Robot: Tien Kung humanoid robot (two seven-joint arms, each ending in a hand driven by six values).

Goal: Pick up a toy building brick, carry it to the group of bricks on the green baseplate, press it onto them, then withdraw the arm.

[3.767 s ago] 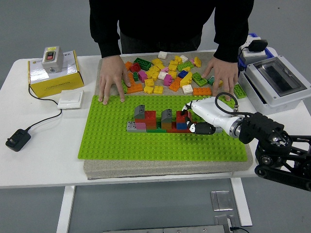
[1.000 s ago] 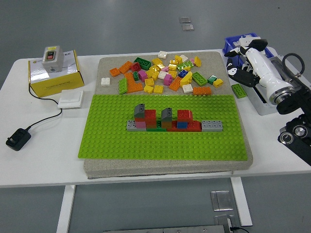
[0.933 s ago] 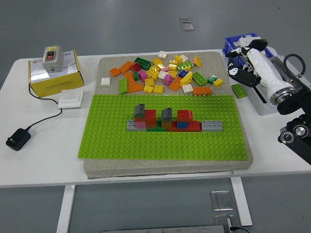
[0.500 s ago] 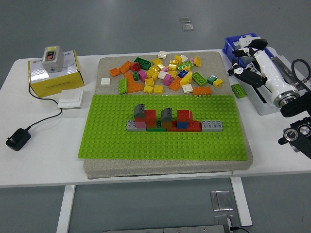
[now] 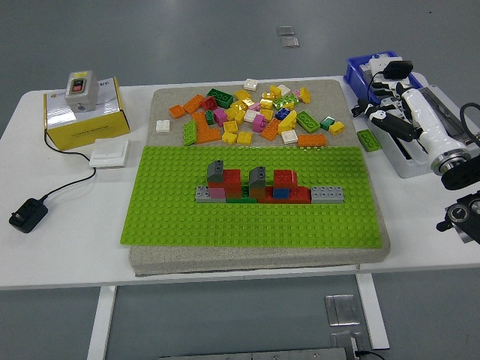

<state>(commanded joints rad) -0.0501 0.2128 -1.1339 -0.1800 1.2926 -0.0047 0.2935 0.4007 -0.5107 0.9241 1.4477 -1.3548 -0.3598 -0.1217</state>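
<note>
While the person who was leaning over the far side 3.8 s ago is no longer appearing anywhere, the right hand (image 5: 384,101) is finishing its retreat: it was lying low over the green baseplate (image 5: 187,221) at the right end of the group of bricks (image 5: 259,187) then, and it is now hanging off the mat altogether, above the grey box (image 5: 427,154) and blue bin (image 5: 360,67) at the table's right edge, sliding a little further right and toward the near side over the last 3 pictures. A grey brick (image 5: 328,194) is now sitting at the right end of the row, touching the red one beside it, where none was showing earlier, so the press-on step is looking done and the withdrawal nearly complete. Its dark-tipped fingers (image 5: 375,118) are hanging loosely curled and are carrying nothing; they are touching no brick, though whether they are brushing the box beneath is hard to tell. Loose bricks (image 5: 255,112) are still lying scattered on the mat behind the baseplate, with 1 green brick (image 5: 368,140) off the mat, near the hand. No left arm is showing.
</note>
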